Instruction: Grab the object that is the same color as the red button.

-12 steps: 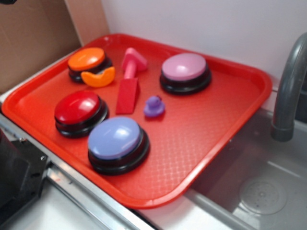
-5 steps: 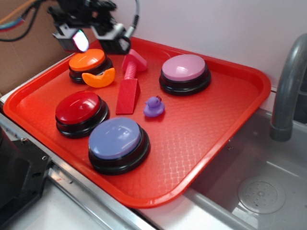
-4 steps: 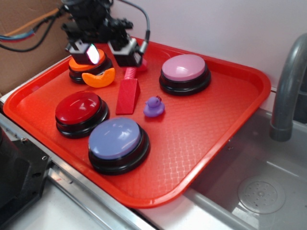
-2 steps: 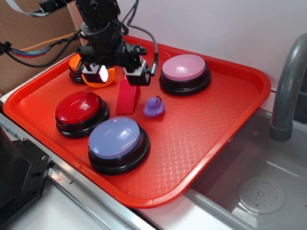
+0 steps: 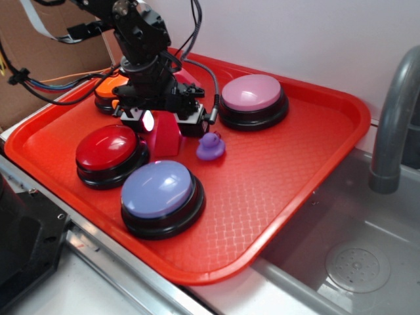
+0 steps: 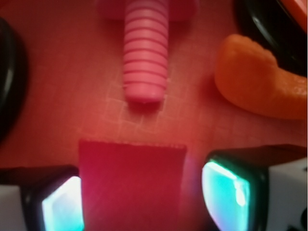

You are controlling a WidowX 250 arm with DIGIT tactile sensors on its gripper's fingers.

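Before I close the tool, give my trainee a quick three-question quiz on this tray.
1. True or false: the tool has the red wedge between its open fingers.
2. Which thing lies just beyond the wedge's far end in the wrist view? A) purple duck B) pink screw C) blue button
3. Fill in: the wedge matches the color of the ___ button.

Key: 1 true. 2 B, the pink screw; the orange crescent lies off to its side. 3 red.
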